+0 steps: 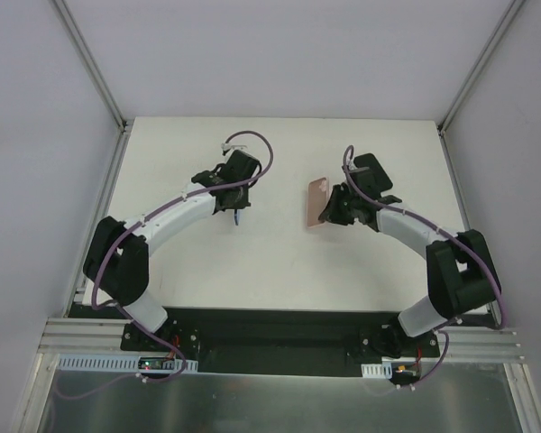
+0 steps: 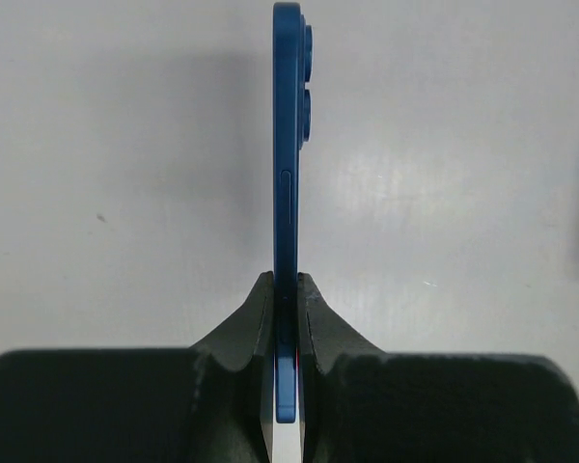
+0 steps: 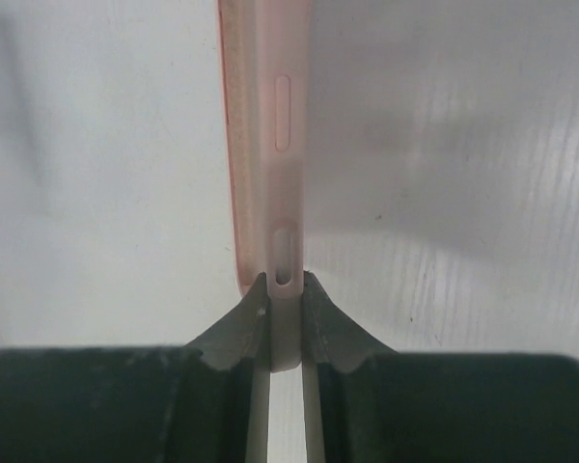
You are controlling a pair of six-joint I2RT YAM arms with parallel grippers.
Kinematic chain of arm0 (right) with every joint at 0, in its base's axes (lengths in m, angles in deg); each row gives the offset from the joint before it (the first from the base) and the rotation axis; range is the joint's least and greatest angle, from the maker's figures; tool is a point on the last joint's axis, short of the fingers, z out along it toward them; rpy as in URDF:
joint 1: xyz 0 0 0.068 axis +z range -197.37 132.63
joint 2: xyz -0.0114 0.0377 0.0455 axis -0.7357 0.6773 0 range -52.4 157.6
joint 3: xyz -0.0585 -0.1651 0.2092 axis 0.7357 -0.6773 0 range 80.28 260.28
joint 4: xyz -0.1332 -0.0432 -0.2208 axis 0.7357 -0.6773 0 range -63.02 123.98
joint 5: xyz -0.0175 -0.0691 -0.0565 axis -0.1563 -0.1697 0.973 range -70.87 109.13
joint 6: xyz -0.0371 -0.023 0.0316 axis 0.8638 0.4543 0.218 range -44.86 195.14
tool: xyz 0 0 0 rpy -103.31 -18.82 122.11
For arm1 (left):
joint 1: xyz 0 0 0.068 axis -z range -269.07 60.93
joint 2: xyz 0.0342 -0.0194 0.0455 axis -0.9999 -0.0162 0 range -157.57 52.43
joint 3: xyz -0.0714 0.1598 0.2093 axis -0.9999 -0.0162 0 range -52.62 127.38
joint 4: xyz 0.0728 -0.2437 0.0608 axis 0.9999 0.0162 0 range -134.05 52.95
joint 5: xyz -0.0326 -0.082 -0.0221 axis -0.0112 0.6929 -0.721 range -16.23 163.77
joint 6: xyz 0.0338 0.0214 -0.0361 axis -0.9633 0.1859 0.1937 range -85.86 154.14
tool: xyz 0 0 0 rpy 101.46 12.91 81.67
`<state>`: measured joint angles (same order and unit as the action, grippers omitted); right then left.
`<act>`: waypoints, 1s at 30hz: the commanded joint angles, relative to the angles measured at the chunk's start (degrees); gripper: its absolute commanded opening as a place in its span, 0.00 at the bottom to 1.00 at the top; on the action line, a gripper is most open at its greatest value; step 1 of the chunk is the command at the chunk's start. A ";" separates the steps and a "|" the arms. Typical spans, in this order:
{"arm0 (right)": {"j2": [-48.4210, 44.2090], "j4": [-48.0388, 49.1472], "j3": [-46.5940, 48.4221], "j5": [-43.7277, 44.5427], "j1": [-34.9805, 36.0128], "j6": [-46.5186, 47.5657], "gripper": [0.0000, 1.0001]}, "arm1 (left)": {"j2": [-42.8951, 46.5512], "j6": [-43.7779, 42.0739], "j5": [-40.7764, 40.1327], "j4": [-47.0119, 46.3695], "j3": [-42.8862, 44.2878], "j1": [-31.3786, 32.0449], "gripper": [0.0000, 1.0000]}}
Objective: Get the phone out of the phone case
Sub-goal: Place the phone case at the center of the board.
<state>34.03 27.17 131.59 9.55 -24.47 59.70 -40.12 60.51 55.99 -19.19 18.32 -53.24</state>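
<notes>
Blue metal, seen edge-on, runs down the middle of the left wrist view. The phone [image 2: 288, 145] stands on its long side, pinched at its lower end by the left gripper [image 2: 288, 285], whose jaws press tight against its two faces. Two raised camera lenses [image 2: 307, 116] bulge from its right face. From above, that gripper sits left of the middle of the white table [image 1: 279, 271], with only a sliver of blue showing beneath it.

Well apart to the right, the right gripper [image 3: 284, 285] pinches the salmon-pink phone case [image 3: 265, 116] by one thin wall, its jaws closed on it at a slot cut-out [image 3: 283, 256]. Nothing dark shows inside the shell, so I judge it empty.

Phone and phone case sit in separate grips with a stretch of table between them. The separating itself looks done, and the step in hand is holding the two apart. The next move, as I read it, calls for lowering each piece gently and flat before either grip lets go. Whether either piece touches the table now I cannot tell.

Count: one blue phone, one pink phone case, one flat black object by the right arm, two arms, two grippers.
</notes>
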 commanded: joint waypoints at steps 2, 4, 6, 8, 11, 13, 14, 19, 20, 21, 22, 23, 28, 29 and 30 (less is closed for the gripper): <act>5.66 3.03 5.46 -5.71 -1.27 -0.82 0.01 | -1.49 -3.86 -13.67 6.95 3.76 -4.53 0.00; 7.16 2.24 5.82 -5.71 -1.54 -0.64 0.01 | -3.85 -4.48 -15.61 9.14 5.43 -5.95 0.00; 8.92 1.80 5.73 -5.53 -1.63 -0.47 0.11 | -7.09 -5.45 -19.38 9.85 7.37 -7.35 0.00; 9.71 1.27 5.47 -4.66 -1.71 -0.12 0.44 | -9.30 -5.63 -21.41 10.64 8.51 -8.49 0.00; 8.50 -0.66 4.77 -1.15 -1.63 1.02 0.79 | -12.82 -5.72 -23.26 10.82 9.22 -10.52 0.00; 7.35 -3.20 4.77 2.35 -1.63 2.34 0.94 | -14.84 -5.89 -26.07 10.91 9.66 -11.57 0.00; 6.04 -3.99 4.77 3.42 -1.63 3.65 0.95 | -15.46 -5.98 -26.77 11.00 10.09 -11.92 0.00; 0.94 -8.22 3.36 11.05 -1.63 5.86 0.98 | -20.29 -7.82 -32.21 11.17 12.64 -12.98 0.00; -0.98 -8.66 3.01 11.95 -1.63 6.12 0.98 | -21.26 -8.87 -33.19 11.26 13.95 -12.98 0.00; -1.96 -9.36 2.57 12.57 -1.63 6.39 0.98 | -23.44 -9.49 -34.07 11.43 14.57 -13.16 0.00; -2.84 -9.62 1.52 13.79 -1.63 6.39 0.98 | -24.51 -9.76 -35.12 11.70 15.19 -13.59 0.00; -4.68 -9.98 0.99 14.24 -1.71 6.48 0.98 | -25.47 -9.93 -35.13 11.87 16.07 -13.69 0.00; -9.17 -11.47 -1.82 16.35 -1.80 6.56 0.98 | -29.43 -9.67 -32.41 11.79 17.48 -13.77 0.00; -9.96 -11.73 -2.17 16.61 -1.71 6.56 0.99 | -30.05 -10.45 -31.62 11.88 18.35 -13.77 0.00; -10.32 -12.26 -2.18 16.96 -1.71 6.65 0.99 | -31.27 -10.81 -31.35 12.31 18.97 -13.69 0.00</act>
<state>26.42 18.01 130.34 22.93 -25.89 65.18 -68.53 51.04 24.25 -8.46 34.23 -66.64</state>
